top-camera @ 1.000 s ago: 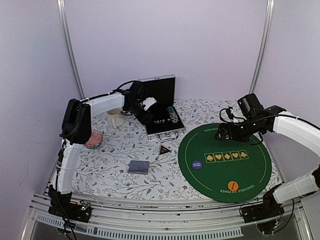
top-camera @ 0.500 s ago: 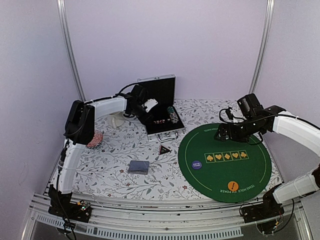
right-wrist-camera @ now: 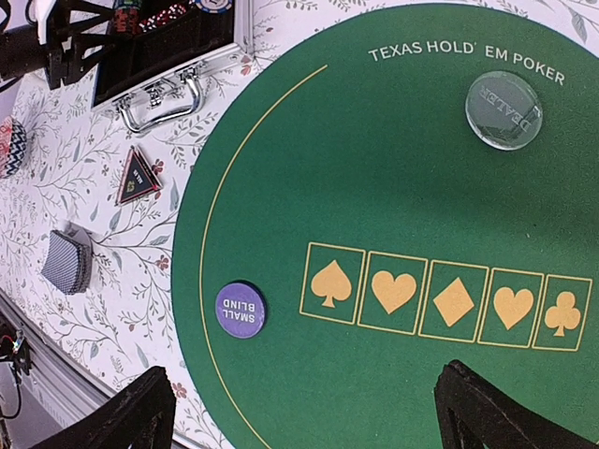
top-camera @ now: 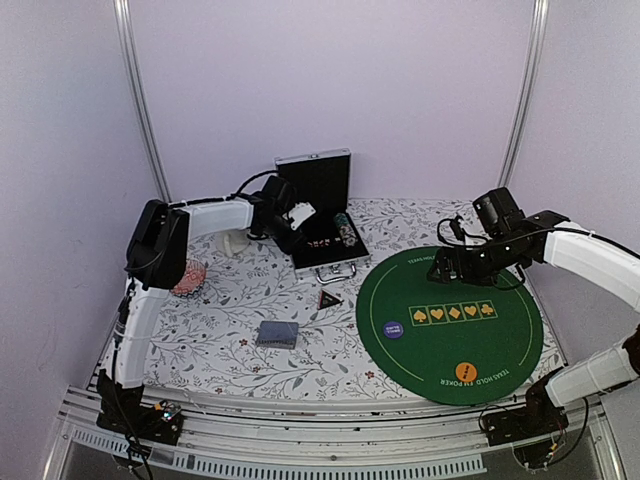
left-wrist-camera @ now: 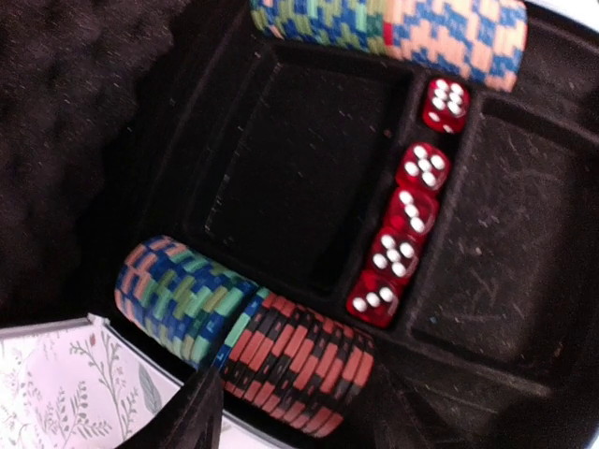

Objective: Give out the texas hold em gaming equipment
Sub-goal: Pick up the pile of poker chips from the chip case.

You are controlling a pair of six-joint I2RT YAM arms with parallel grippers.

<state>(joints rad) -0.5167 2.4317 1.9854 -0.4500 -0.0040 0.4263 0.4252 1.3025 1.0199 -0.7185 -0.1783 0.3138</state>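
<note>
mat (right-wrist-camera: 374, 178) "TEXAS HOLD' EM POKER", disc (right-wrist-camera: 240, 309) "SMALL BLIND", puck (right-wrist-camera: 504, 110) "DEALER"

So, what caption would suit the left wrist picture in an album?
Inside the open poker case: five red dice in a row, striped chips stacked at either end.

Left arm (top-camera: 215, 212) stretched forward, right hand (right-wrist-camera: 314, 412) hovering, spread wide, empty

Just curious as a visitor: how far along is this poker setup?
Done: purple disc, orange disc and clear dealer button lie on the green mat. In hand: left gripper hovers at the chip stacks in the open case. Left: card deck and triangular marker, both off the mat.
</note>
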